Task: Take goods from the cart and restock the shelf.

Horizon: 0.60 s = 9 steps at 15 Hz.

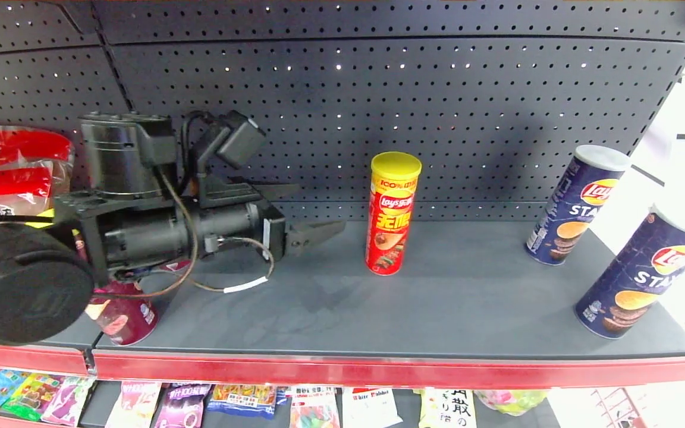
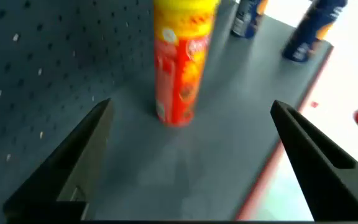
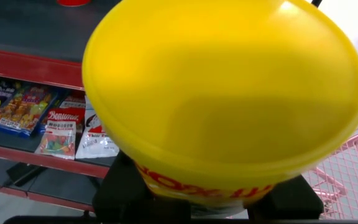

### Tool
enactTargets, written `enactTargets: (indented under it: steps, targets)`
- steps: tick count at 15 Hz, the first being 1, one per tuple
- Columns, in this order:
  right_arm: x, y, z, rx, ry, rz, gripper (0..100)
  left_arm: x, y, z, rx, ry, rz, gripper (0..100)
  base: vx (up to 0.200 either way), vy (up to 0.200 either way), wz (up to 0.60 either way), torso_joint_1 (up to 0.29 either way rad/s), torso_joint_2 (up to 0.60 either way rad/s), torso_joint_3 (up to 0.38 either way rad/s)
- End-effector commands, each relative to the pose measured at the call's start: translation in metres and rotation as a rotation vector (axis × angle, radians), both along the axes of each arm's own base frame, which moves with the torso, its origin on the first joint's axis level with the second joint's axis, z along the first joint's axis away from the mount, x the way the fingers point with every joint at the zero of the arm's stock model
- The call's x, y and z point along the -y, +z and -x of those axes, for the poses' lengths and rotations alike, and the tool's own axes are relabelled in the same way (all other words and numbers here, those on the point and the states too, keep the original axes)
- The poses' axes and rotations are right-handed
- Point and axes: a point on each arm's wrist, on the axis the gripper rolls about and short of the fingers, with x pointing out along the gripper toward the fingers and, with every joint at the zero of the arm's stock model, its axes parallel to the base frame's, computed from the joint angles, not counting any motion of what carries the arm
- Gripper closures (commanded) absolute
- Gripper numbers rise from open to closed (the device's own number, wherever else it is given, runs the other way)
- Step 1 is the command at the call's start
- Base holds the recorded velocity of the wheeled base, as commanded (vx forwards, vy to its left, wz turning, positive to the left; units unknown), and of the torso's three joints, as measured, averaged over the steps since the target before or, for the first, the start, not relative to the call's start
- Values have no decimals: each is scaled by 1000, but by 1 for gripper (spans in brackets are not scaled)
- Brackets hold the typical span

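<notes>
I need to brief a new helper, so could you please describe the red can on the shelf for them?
Find the dark shelf with the red front edge, backed by pegboard. Near its middle, towards the back, one can stands upright. It is red with a yellow lid, whereas the two cans to its right are dark blue.

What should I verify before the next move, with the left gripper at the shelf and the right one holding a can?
1. Red can stands upright on the shelf: ok.
2. Left gripper open, fingers apart from the red can: ok.
3. Right gripper shut on the yellow-lidded can: ok.
4. Bare shelf between the red can and the rear blue can for another can: ok.
5. Left arm out of the way of that spot: ok, it hangs over the shelf to the left of the red can.
6. Held can's clearance from the shelf's red edge: cannot tell.
</notes>
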Motion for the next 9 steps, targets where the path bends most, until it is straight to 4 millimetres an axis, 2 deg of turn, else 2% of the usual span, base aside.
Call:
enactTargets:
  steps: [1, 4, 9]
  targets:
    - [0, 0, 0, -2, 0, 0, 100, 31, -27, -35, -25, -22, -15, 0, 0, 0, 0, 0, 0, 0]
    - [0, 0, 0, -1, -2, 0, 100, 52, -30, -49, -6, -75, 2, 0, 0, 0, 0, 0, 0, 0]
    - [0, 0, 0, -1, -5, -1, 100, 67, -32, -71, 16, -123, 23, 0, 0, 0, 0, 0, 0, 0]
